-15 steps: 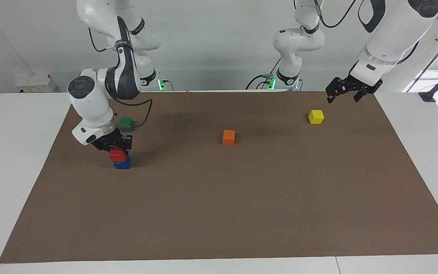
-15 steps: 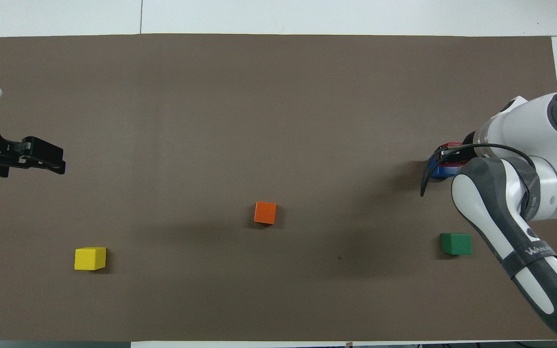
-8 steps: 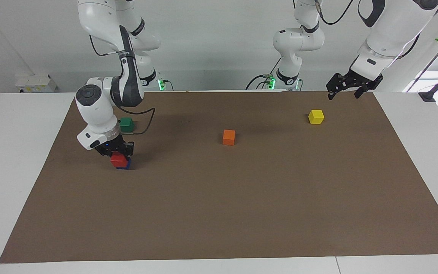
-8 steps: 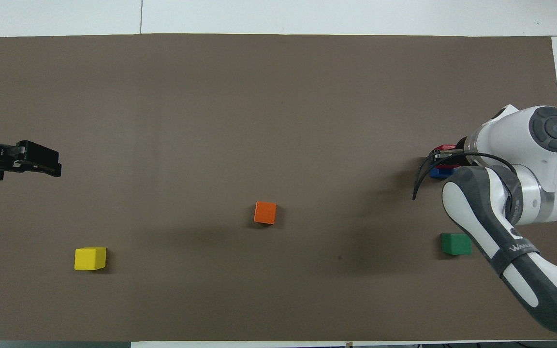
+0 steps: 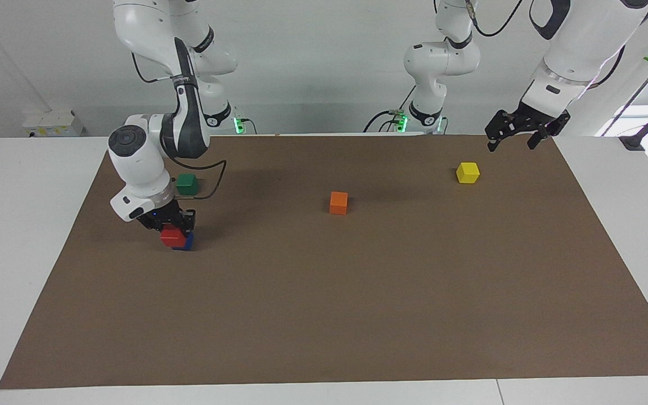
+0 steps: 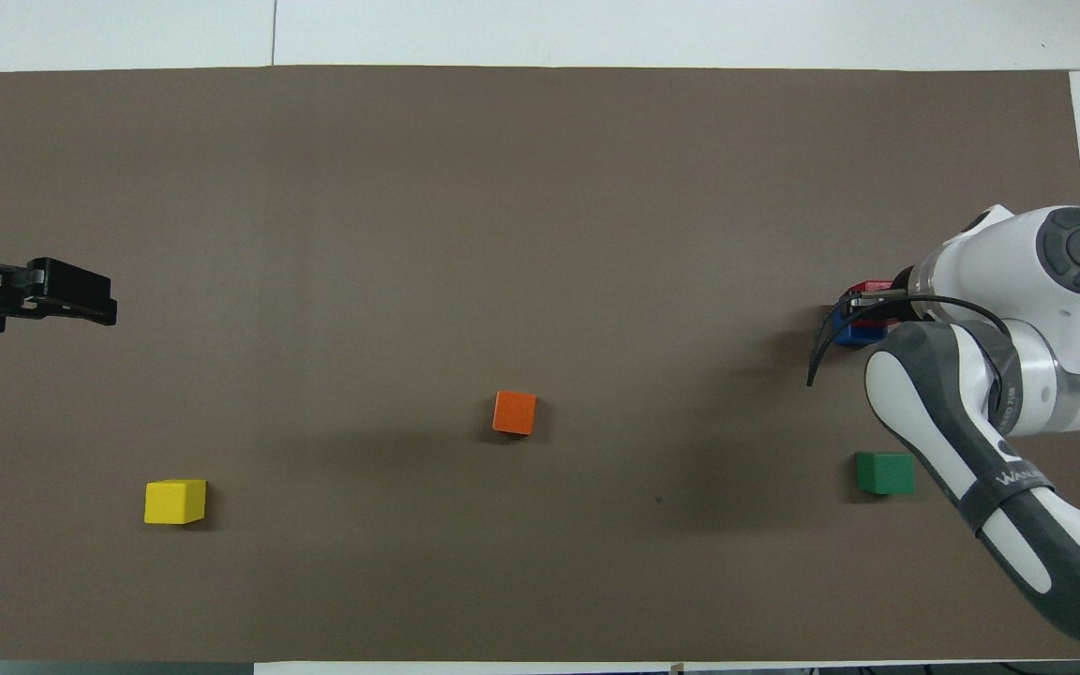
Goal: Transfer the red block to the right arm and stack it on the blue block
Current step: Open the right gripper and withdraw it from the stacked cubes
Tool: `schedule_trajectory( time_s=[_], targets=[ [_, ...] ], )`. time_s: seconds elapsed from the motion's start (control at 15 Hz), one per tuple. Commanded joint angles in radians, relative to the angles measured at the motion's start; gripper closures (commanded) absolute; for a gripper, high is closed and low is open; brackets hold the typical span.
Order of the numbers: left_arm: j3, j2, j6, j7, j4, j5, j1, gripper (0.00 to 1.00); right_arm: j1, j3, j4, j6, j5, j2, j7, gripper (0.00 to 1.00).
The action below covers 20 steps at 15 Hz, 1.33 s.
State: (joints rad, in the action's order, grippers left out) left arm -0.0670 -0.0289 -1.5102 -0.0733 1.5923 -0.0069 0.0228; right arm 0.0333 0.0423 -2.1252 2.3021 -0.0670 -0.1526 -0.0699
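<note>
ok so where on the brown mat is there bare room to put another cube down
The widest bare stretch of the brown mat lies farther from the robots than the orange block. The strip between it and the yellow block is free too. It is crowded at the right arm's end: right gripper, red block, blue block, green block.

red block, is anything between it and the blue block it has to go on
Nothing visible. The red block sits directly on the blue block, with the right gripper down on the red block. The green block lies nearer to the robots, off to the side. The left gripper waits over the mat near the yellow block.
</note>
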Motion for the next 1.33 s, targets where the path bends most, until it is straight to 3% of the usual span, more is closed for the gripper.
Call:
schedule_trajectory(
  time_s=[0.0,0.13,0.2,0.27,0.4,0.73,1.13,1.27],
  targets=[
    [-0.010,-0.019,-0.025,0.010,0.023,0.005,-0.017,0.00,-0.016,-0.012,-0.021,0.017,-0.023,0.007,-0.031,0.33],
    [-0.008,-0.019,-0.022,0.010,0.024,0.005,-0.015,0.00,-0.015,-0.012,-0.018,0.013,-0.019,0.005,-0.037,0.28],
    [-0.008,-0.019,-0.022,0.010,0.024,0.005,-0.015,0.00,-0.015,-0.012,-0.016,0.013,-0.014,0.005,-0.037,0.06],
    [-0.008,-0.019,-0.022,0.010,0.023,0.005,-0.015,0.00,-0.015,-0.012,-0.010,0.010,-0.014,0.005,-0.034,0.00],
    [-0.008,-0.017,-0.021,0.010,0.023,0.005,-0.014,0.00,-0.012,-0.012,0.010,-0.019,-0.014,0.016,-0.033,0.00],
    [-0.017,-0.014,-0.004,0.026,0.023,0.005,-0.006,0.00,-0.003,-0.012,0.188,-0.271,-0.014,0.062,0.007,0.00],
    [-0.022,-0.008,0.030,0.024,0.008,0.001,-0.003,0.00,-0.007,-0.010,0.220,-0.332,0.012,0.226,0.111,0.00],
    [-0.022,-0.011,0.031,0.023,0.012,0.001,-0.001,0.00,-0.007,-0.009,0.313,-0.473,0.048,0.226,0.142,0.00]
  ],
)
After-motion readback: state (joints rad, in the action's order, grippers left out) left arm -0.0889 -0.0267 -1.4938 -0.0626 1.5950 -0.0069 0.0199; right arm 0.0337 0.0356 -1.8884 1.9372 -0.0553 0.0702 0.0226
